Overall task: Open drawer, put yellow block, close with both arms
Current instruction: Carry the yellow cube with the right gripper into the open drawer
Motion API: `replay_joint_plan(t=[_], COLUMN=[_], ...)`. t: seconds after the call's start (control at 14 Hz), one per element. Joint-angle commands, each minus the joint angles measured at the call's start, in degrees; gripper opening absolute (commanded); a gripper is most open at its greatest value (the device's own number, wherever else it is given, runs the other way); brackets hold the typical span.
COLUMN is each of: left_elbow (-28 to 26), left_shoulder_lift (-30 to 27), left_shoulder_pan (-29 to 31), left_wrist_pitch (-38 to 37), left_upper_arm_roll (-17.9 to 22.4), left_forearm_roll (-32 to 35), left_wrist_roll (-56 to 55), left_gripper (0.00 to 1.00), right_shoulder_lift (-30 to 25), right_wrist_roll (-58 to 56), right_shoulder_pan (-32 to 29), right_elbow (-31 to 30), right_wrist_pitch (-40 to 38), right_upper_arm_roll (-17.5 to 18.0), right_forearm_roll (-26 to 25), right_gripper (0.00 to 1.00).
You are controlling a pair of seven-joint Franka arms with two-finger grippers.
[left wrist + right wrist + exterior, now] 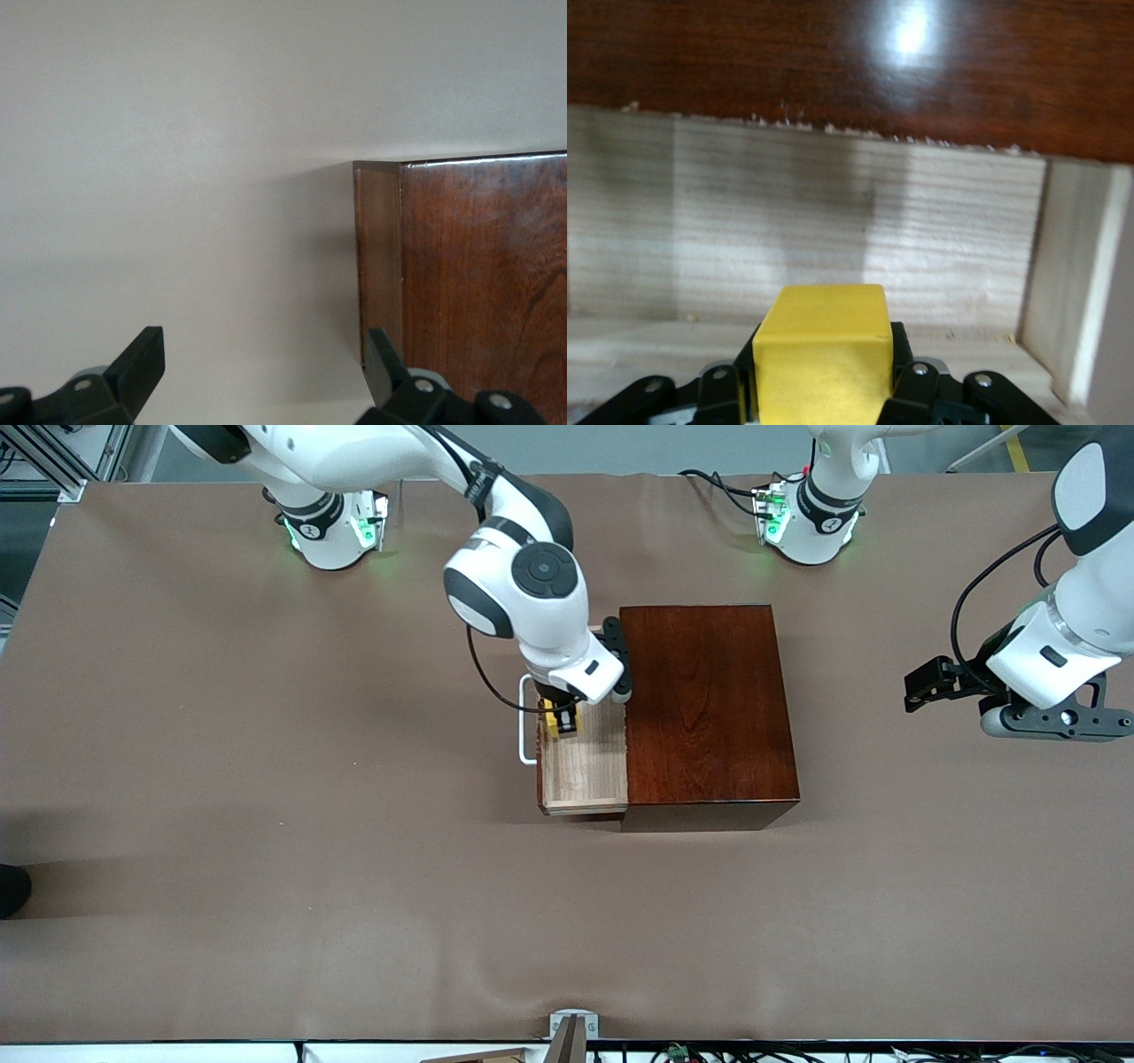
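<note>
I have the right gripper (562,720) clamped on the yellow block (822,354) over the open drawer (586,766), near its handle-end edge, so releasing comes next, while the left gripper (921,684) waits with fingers apart.

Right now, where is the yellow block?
The yellow block is held in the right hand, over the open drawer of the mahogany box, near its white handle; the right wrist view shows the pale drawer floor below it.
</note>
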Motion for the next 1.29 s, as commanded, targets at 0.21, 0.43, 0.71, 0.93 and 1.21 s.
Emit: replay_joint_plan(t=[0.21,0.43,0.71,0.93,1.21], left_elbow=[1.15,1.15,1.15,1.15,1.15], left_shoulder_lift=[0.22,0.22,0.13,0.22,0.22], left_shoulder_pan=[0.36,0.18,0.09,0.09,0.09], left_wrist_pitch=[-0.25,-0.34,-0.34,-0.34,-0.34], left_upper_arm_roll=[-0.23,-0.23,-0.23,-0.32,-0.23], left_forearm_roll=[-1.29,-1.20,-1.29,-1.20,-1.20], left_wrist_roll=[0.66,0.66,0.75,0.75,0.83], left_gripper=[1.00,1.00,1.00,1.00,1.00], right_shoulder_lift=[2.74,3.53,3.89,3.36,2.22], right_wrist_roll=[1.33,2.46,3.96,5.62,7.30], right_shoulder_pan=[1.94,5.09,7.31,7.39,7.13], right_elbow=[2.91,2.91,2.74,2.83,2.56], right_wrist_pitch=[1.67,1.76,1.50,0.98,0.45], right_upper_arm_roll=[-0.34,-3.05,-4.56,-4.47,-4.38], right_forearm_roll=[-1.64,-1.64,-1.55,-1.12,-1.20], right_gripper=[0.00,0.00,0.00,1.00,1.00])
